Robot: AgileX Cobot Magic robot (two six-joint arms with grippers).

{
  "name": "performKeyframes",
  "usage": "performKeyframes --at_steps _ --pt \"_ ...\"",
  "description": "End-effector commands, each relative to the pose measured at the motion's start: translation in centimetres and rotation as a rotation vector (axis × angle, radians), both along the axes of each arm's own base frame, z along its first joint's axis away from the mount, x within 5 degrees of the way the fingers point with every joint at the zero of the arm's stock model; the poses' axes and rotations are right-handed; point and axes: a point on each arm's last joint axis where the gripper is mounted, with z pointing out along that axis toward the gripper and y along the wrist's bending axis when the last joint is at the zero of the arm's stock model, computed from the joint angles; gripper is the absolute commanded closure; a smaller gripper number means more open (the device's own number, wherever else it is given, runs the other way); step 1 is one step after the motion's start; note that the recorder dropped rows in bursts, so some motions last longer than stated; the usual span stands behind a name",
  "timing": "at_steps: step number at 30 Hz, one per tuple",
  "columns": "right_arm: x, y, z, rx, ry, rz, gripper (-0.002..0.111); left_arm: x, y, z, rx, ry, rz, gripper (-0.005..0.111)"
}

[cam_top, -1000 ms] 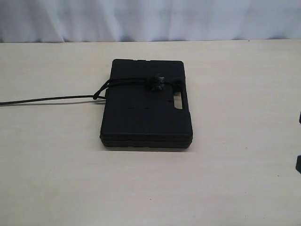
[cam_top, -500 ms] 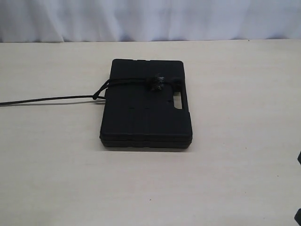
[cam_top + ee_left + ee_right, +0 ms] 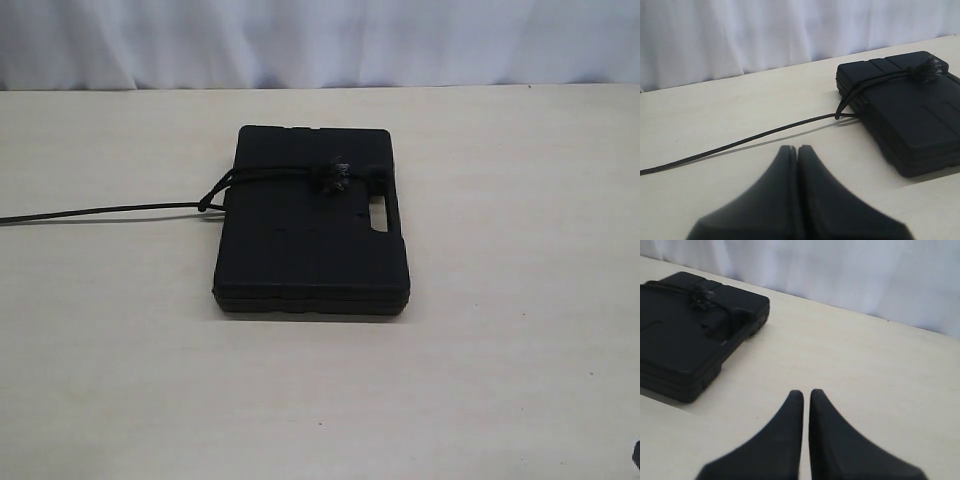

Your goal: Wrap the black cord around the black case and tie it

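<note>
The black case (image 3: 310,250) lies flat in the middle of the pale table. The black cord (image 3: 100,212) runs in from the left edge, crosses the case's far part in a band and ends in a fuzzy knot (image 3: 330,177) on the lid near the handle slot (image 3: 379,217). In the left wrist view my left gripper (image 3: 797,148) is shut and empty, hovering short of the cord (image 3: 740,142) and apart from the case (image 3: 920,120). My right gripper (image 3: 806,392) is also shut and empty over bare table, well away from the case (image 3: 680,340).
A white curtain (image 3: 320,40) hangs behind the table's far edge. Only a dark sliver of the right arm (image 3: 636,455) shows at the exterior view's bottom right corner. The wooden tabletop (image 3: 500,350) surrounds the case on all sides.
The dark part of the right arm at the right edge of the exterior view has slid down almost out of the picture. The case and cord have not moved.
</note>
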Motion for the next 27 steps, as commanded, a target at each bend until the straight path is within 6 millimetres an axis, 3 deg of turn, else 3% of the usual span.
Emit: performKeyframes --at_steps 1,9,27 --pt "0.02 -0.39 0.03 -0.029 -0.015 -0.059 0.104 0.02 0.06 0.1 0.006 -0.015 0.006 0.107" --pt "0.02 -0.79 0.02 0.014 -0.011 -0.152 0.104 0.02 0.06 0.1 0.006 -0.015 0.006 0.107" --pt "0.02 -0.8 0.02 0.014 -0.011 -0.154 0.104 0.02 0.06 0.1 0.006 -0.015 0.006 0.107"
